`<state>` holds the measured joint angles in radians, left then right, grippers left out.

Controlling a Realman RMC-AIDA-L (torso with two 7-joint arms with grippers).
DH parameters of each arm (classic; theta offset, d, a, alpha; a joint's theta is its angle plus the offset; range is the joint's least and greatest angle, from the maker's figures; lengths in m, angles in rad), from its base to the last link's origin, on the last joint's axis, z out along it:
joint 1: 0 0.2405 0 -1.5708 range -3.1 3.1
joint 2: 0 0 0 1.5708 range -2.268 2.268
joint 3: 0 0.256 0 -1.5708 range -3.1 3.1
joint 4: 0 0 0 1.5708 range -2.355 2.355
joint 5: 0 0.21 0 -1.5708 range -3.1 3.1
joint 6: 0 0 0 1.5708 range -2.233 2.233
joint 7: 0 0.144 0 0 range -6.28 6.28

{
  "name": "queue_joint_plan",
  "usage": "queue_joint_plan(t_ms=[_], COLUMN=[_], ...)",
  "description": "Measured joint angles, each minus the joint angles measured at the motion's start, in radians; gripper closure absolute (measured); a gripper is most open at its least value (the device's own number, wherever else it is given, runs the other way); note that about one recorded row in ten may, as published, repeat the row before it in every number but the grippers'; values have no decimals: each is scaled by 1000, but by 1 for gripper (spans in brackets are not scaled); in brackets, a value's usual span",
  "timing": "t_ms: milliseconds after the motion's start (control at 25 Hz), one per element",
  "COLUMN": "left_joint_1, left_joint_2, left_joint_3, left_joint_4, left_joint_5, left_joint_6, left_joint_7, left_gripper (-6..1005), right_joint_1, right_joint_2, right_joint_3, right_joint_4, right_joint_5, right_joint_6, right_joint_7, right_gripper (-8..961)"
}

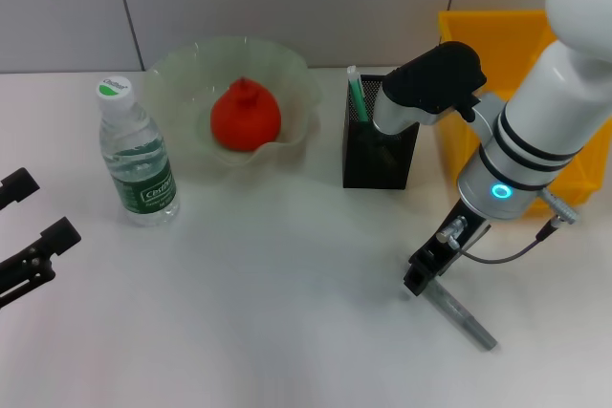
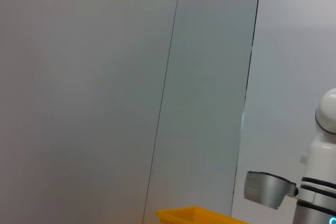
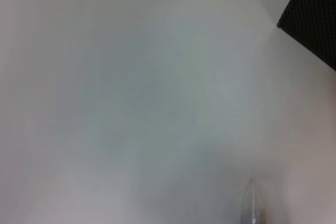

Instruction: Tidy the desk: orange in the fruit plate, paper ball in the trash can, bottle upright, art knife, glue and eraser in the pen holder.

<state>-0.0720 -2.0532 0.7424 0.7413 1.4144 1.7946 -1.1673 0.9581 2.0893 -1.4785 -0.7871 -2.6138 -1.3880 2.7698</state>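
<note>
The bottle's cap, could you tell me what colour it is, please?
White with a green mark, clearest in the head view: bottle.

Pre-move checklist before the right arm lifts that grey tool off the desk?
1. Right gripper down at the far end of the grey knife, which lies flat on the desk: ok. Whether its jaws have closed on it: cannot tell.
2. Pen holder upright, top open, a green pen already inside: ok.
3. Path to the holder: the right arm's own wrist camera hangs over it: not ok.
4. Orange in the fruit plate: ok.
5. Bottle upright: ok.
6. Left gripper parked at the desk's left edge, out of the way: ok.
</note>
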Motion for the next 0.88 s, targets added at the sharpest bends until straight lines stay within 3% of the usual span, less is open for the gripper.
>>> queue_joint_plan(t_ms=[400, 760, 880], left_joint_1=[0, 0, 1], left_joint_2=[-1, -2, -2], left_joint_3=[0, -1, -8], left_joint_4=[0, 0, 0], left_joint_5=[0, -1, 0], left_joint_6=[0, 6, 6], left_joint_7=[0, 0, 0], left_gripper=[153, 153, 153], right_joint_1=[1, -3, -34], right_joint_2=[1, 2, 1], right_joint_3=[-19, -62, -55], right_joint_4=[9, -4, -82], right_joint_5=[0, 0, 10], right_joint_6=[11, 11, -10], right_joint_7=[1, 1, 0], right_gripper=[539, 736, 783])
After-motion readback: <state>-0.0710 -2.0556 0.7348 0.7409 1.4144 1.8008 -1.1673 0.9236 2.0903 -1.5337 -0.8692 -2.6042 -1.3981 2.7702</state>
